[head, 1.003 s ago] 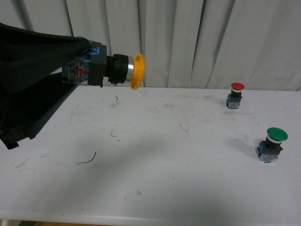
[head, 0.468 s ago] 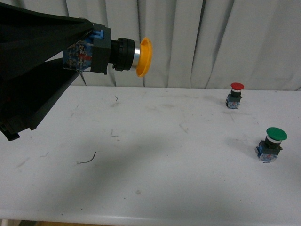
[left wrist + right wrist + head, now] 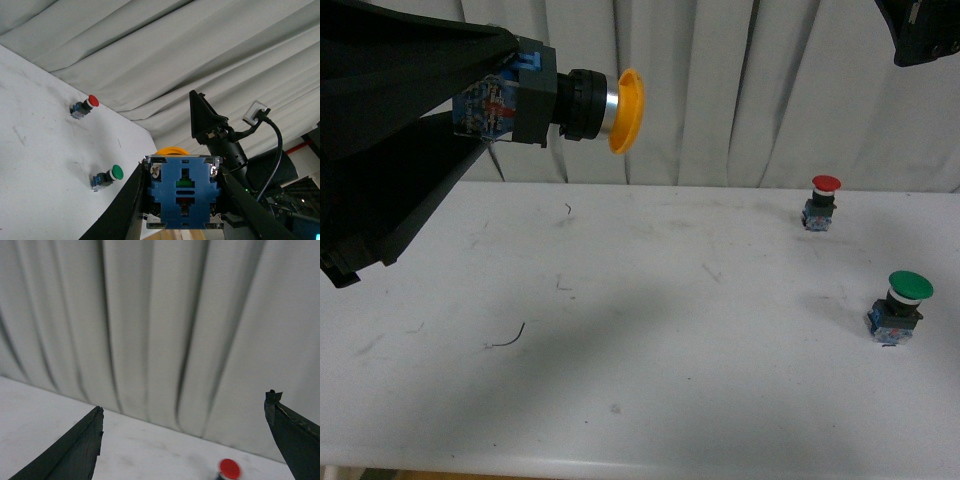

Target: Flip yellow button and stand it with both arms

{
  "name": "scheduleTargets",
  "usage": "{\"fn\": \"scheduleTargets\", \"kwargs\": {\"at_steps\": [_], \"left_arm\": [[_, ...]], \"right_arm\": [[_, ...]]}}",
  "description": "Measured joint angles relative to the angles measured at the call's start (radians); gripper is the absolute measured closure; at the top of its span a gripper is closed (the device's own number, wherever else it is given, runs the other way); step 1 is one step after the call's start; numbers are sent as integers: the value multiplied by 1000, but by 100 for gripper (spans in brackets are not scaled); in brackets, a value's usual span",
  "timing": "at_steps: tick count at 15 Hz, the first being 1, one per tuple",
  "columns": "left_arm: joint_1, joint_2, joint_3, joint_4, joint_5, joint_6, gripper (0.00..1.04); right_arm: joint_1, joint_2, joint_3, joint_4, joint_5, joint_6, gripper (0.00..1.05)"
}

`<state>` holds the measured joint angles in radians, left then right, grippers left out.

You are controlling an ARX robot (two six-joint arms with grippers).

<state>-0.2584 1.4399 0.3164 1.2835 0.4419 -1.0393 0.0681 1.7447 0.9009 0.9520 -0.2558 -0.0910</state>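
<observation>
My left gripper (image 3: 500, 100) is shut on the yellow button (image 3: 570, 105) and holds it high above the white table at the upper left, lying sideways with its yellow-orange cap pointing right. In the left wrist view the button's blue base (image 3: 182, 192) faces the camera, clamped between the two black fingers of that gripper (image 3: 182, 197). My right gripper (image 3: 185, 405) is open and empty, its fingers wide apart, held high. Only a black corner of the right arm (image 3: 925, 30) shows at the top right of the front view; it also shows in the left wrist view (image 3: 225, 142), beyond the button.
A red-capped button (image 3: 821, 203) stands at the table's back right, also seen in the right wrist view (image 3: 230, 469). A larger green-capped button (image 3: 900, 306) stands at the right. The white table (image 3: 650, 350) ends at a grey curtain (image 3: 740, 90). A thin wire scrap (image 3: 508, 338) lies front left.
My left gripper has lifted the yellow button a little up and to the right. The right arm has come into view at the top right.
</observation>
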Motion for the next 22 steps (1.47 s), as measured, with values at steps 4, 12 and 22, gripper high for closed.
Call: {"fn": "scheduleTargets", "kwargs": {"at_steps": [4,12,22], "left_arm": [[5,23,11,-1,6,1,70],[7,18,26,0,14,13,70],[7,13,26,0,14,23,70]], "right_arm": [[83,-23,-182,267,-356,478,6],[290,82,-278,332,-607,1420,6],[372,106,-156,330,-553,1479,6]]}}
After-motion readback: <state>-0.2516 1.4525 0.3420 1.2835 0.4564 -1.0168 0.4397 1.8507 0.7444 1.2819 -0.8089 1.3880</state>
